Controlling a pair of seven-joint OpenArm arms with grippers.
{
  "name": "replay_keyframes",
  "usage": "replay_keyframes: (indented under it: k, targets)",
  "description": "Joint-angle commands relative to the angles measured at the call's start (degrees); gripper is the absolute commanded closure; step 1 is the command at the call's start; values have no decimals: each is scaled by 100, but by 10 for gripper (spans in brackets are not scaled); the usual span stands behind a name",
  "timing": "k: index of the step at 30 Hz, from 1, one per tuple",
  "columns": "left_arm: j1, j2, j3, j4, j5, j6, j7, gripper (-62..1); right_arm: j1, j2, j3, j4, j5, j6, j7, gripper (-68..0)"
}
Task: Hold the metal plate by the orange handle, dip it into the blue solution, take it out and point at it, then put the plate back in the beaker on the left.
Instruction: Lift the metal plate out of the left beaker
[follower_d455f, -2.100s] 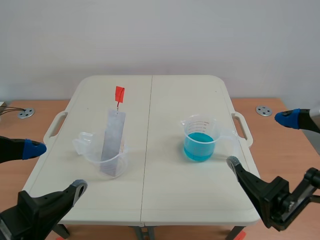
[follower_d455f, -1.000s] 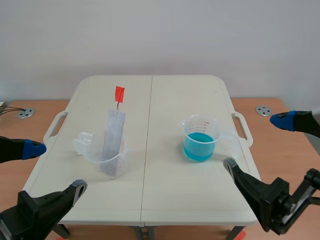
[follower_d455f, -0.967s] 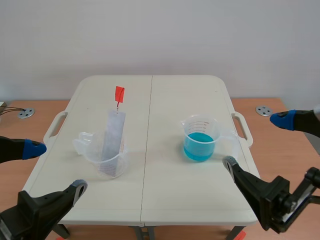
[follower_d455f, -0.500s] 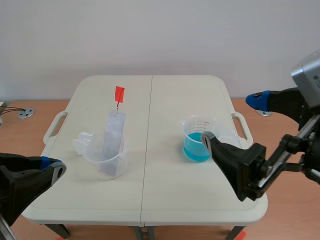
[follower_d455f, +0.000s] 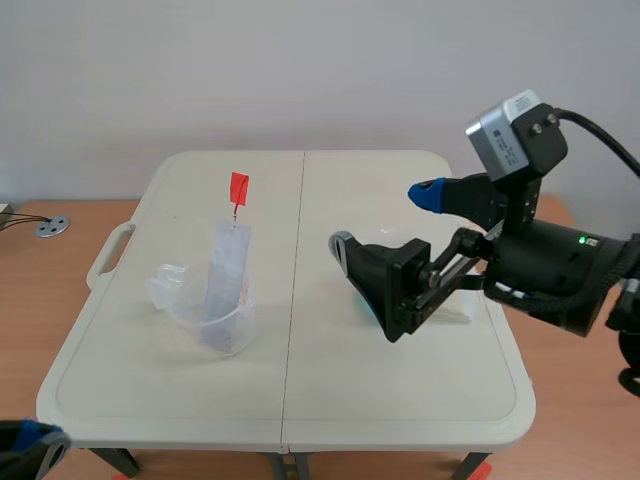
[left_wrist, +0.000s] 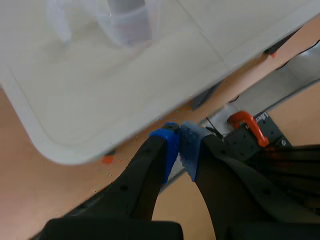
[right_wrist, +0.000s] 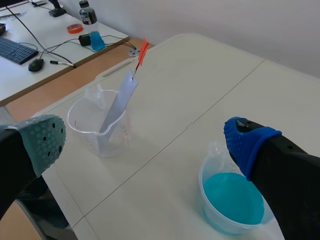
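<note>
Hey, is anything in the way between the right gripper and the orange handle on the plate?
Nothing visible. The right gripper is open above the blue beaker, and only bare table lies between it and the handle, which sticks up free above the left beaker.

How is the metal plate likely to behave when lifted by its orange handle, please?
The plate looks thin and straight, so probably stiff and light. Its small handle joins by a thin stem, so it may swing. The clear beaker might tip.
</note>
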Motion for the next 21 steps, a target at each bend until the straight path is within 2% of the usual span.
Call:
replay_keyframes:
  k: [1,7,13,21]
  targets:
    - [282,-4,-103,42,-52,125,-76,-45,201,-74,-68,-52,59,2,85,-663]
    - [1209,-4,-271,42,-50,481,-74,-45,835,-343,-531,-619,59,4,83,-663]
    - [1840,-2,-260,-46,-55,479,-144,-45,1449,-651,-894,-1204,61,4,63,-663]
    - [1880,15,-236,-743,-98,474,-579,-45,2201,-1139,-1165,-2111,81,7,66,-663]
